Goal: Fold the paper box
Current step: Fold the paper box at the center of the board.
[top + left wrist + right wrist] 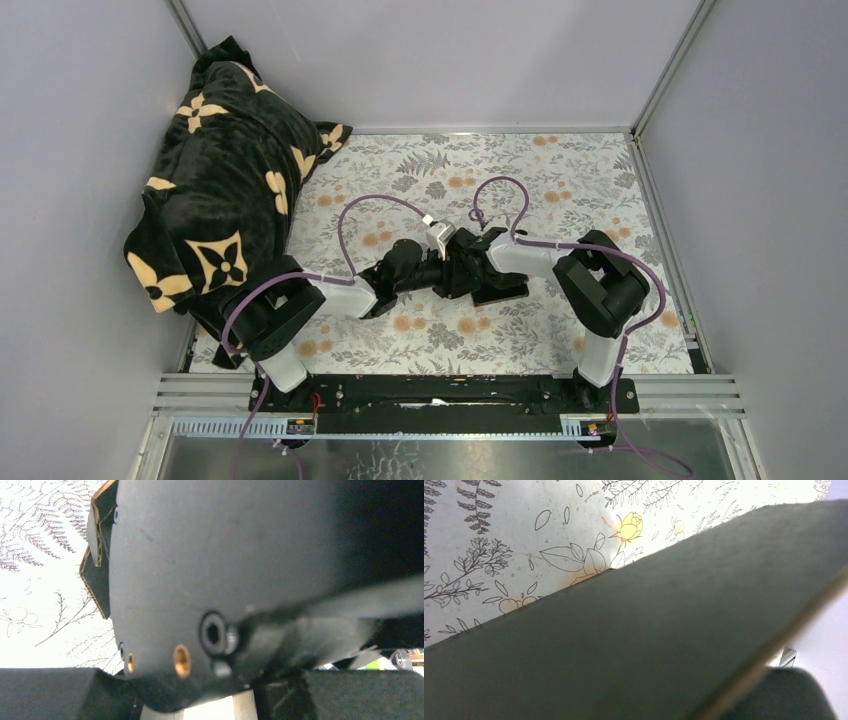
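Seen from above, your two arms reach inward and meet at the middle of the flowered tablecloth. The left pincer's tips sit right by the right pincer's casing, almost touching. The paper box lies right beneath them; one flat black panel pokes out toward the near side, under the right arm, resting on the cloth.

From your left wrist camera, the right pincer's dark casing fills most of the view, very close. At its upper left, folded edges of the box show their brown cut core. Your left fingers stand apart at the bottom corners; I cannot tell whether they press on anything.

From your right wrist camera, a broad black panel of the box slants across nearly the whole view, with the cloth showing above it. One finger sits just under the panel's edge and the other is hidden behind the card, so the right pincer appears to be clamped on the box.

A black blanket with cream flowers is heaped in the far left corner, well apart from the box.
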Controlling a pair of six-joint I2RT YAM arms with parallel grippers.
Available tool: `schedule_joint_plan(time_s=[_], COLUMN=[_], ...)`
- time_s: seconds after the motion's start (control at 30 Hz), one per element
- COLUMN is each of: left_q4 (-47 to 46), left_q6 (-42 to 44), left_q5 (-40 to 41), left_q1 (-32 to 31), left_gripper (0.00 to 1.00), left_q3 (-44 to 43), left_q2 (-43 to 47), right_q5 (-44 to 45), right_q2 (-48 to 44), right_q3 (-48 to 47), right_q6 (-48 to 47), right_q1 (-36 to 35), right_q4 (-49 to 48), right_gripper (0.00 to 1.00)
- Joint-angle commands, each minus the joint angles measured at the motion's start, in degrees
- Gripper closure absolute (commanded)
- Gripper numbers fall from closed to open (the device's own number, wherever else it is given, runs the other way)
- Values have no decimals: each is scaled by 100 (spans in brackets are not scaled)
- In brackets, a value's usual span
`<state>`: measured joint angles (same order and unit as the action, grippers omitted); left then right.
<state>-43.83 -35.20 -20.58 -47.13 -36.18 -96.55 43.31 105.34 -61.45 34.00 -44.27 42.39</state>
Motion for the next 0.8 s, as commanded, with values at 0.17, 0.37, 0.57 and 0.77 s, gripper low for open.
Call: schedule_joint_plan(time_s=[0.17,0.37,0.57,0.77], left_q4=[60,77,119,178], left_q6=[201,190,193,214], left_q5=[118,146,176,186], left_q1=[11,12,14,14], left_gripper=[62,62,62,63], left_q3=[-32,0,12,11], left_q2=[190,241,266,323], right_q5=[-635,-982,-1341,-1688], right_q2=[-328,-856,-1287,-1578], right_q3=[290,413,714,953], right_q6=[-8,-256,-405,-438], right_q1=[-301,-293,-239,-105], right_q4=[-265,-539,-944,-1246], right_gripper=[81,77,69,66])
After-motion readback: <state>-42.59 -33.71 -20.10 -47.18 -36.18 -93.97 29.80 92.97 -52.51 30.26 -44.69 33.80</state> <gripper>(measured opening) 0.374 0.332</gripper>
